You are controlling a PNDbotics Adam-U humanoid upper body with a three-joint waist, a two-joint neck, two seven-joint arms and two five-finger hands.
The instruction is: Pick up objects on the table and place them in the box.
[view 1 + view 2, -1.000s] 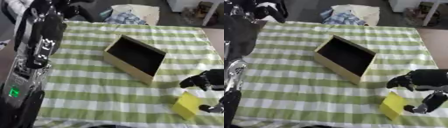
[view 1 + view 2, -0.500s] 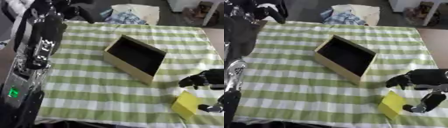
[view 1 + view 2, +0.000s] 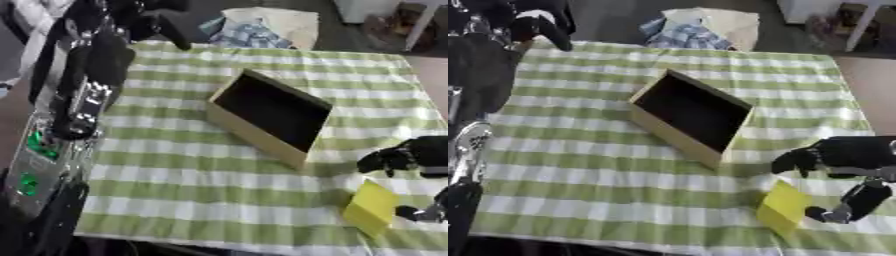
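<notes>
Right eye view: nearest the camera, at about 5 o'clock on the green-checked desk (image 3: 579, 170), a yellow block (image 3: 783, 207) lay close to the front edge. The robot's right hand (image 3: 846, 162) sat over it, fingers curled down at the block's far side and thumb reaching toward its right side, bracketing it; whether it had actually closed on the block could not be told. The block looked light, stiff and flat-sided, probably best pinched across its two broad faces. Just beyond, at centre, the open tan box (image 3: 690, 116) stood empty, its long sides slanting from 10 o'clock to 4 o'clock. At 12 o'clock, past the desk's far edge, lay a heap of cloth (image 3: 697, 27). The left hand (image 3: 540, 22) hung open at 10 o'clock, holding nothing.
</notes>
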